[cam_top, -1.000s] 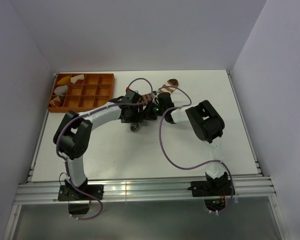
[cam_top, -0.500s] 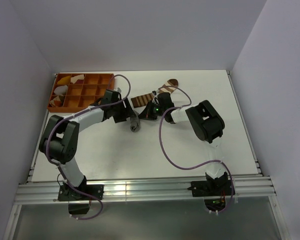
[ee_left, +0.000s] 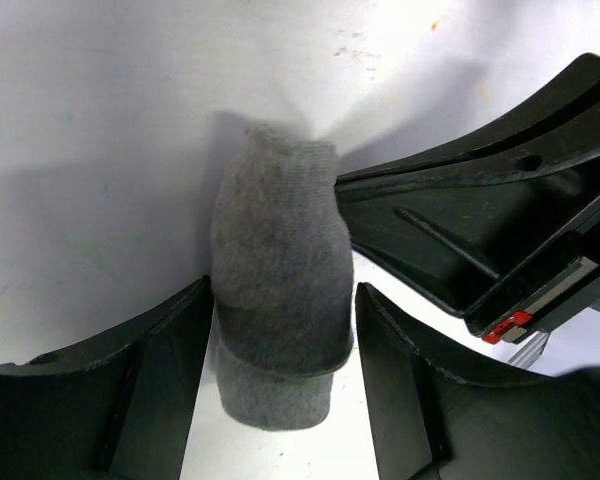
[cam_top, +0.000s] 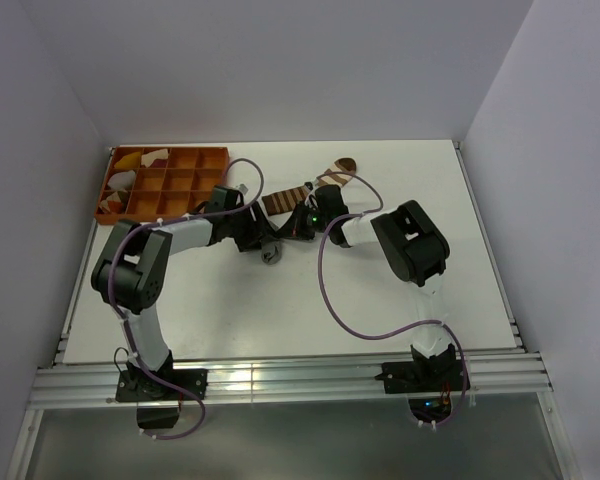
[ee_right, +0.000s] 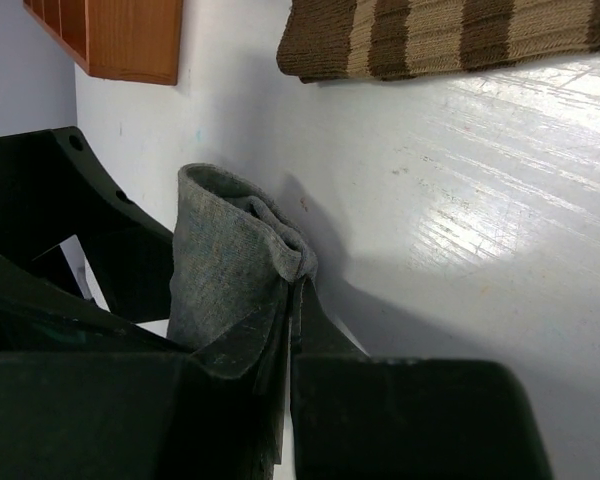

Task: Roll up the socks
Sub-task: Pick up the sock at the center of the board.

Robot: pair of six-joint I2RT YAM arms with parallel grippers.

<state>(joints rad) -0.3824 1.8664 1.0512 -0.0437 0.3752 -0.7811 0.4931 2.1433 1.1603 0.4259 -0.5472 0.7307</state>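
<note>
grey sock standing as a short, partly rolled bundle on the white table, near its middle and just in front of the brown striped sock, which lies flat and unrolled, apart from the bundle. the right gripper has its fingers pressed together on a fold of the grey fabric, apparently to anchor the free edge so that the bundle cannot unwind. the left gripper comes from the opposite side with its jaws spread, one finger on each flank of the bundle and close against it; no squeezing of the fabric is visible, so this reads as a straddle made ready to take over the hold, not a grip. the two grippers sit almost touching, which suits a hand-over of a small, soft thing. the grey sock looks fine-knit and matte, with a darker band round its lower part and a rounded top; its open lip curls outward in the right wrist view. the orange compartment tray stands off to the far left.
</note>
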